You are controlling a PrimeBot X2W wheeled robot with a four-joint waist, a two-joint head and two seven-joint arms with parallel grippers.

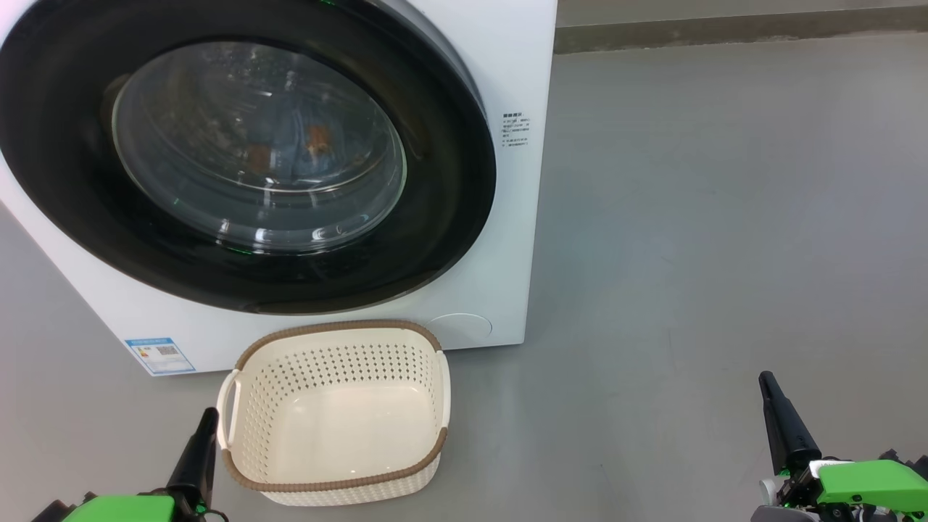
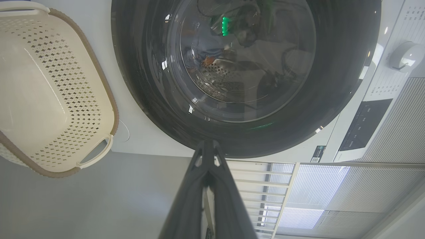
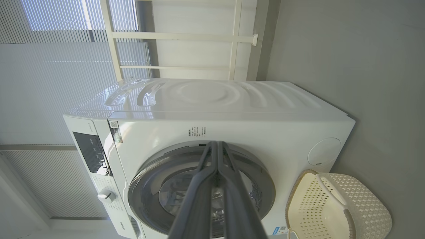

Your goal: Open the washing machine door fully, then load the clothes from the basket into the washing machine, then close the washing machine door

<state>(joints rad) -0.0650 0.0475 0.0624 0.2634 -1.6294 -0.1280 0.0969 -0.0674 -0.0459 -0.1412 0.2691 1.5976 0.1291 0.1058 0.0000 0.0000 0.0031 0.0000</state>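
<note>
Bare grey floor (image 1: 689, 254) all round. On it the big white front-loading washing machine (image 1: 518, 72) has its round black-rimmed glass door (image 1: 449, 239) lying against the front, light blue bear-print clothes (image 1: 290, 145) behind the glass. The cream perforated basket (image 1: 333, 328) just before it sits empty. The left gripper (image 2: 207, 146) and right gripper (image 3: 217, 144) hang back, fingers pressed together on nothing. Likely all that's left: a firm push on the rim to seat the latch.

Left gripper (image 1: 209, 417) and right gripper (image 1: 767, 383) rest low and well apart, long dark fingers (image 1: 786, 428) pointing up and ahead, each pair of jaws pressed together tip to tip, green wrist housings (image 1: 870, 480) just behind.
</note>
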